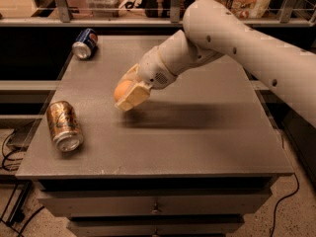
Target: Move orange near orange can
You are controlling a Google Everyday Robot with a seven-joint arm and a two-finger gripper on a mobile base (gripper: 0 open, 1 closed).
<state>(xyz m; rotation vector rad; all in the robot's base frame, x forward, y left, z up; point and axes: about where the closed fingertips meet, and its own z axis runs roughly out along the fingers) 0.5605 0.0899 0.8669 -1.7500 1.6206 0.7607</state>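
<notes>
1. orange (pixel 121 89) in transit: the gripper (pixel 129 94) hangs over the middle-left of the grey table (pixel 207 147), its pale fingers pinched around the fruit, which shows between them on the side facing the cans.
2. the orange can (pixel 64 125) lies on its side near the table's front-left edge, silver top toward the front. it sits well apart from the carried fruit, lower and further left in the view.
3. a blue can (pixel 85 43) lies on its side at the back-left corner, away from the likely path.
4. the step in hand reads as the carry toward the orange can, with the grasp made and the placing not yet done. to do it well, travel low and level toward the front-left, then stop just beside the can rather than over it.
5. a round fruit will roll and a can on its side can too, so the set-down calls for a gentle touch on bare tabletop. open the fingers only once the orange rests, and do not nudge the can.
6. the fruit appears to be lifted clear of the surface, judging by the shadow (pixel 192 116) cast to its right, though the gap itself is hard to make out.
7. the white arm (pixel 237 38) reaches in from the upper right, sloping down across the table. its wrist angles down and leftward, so the gripper points toward the front-left.
</notes>
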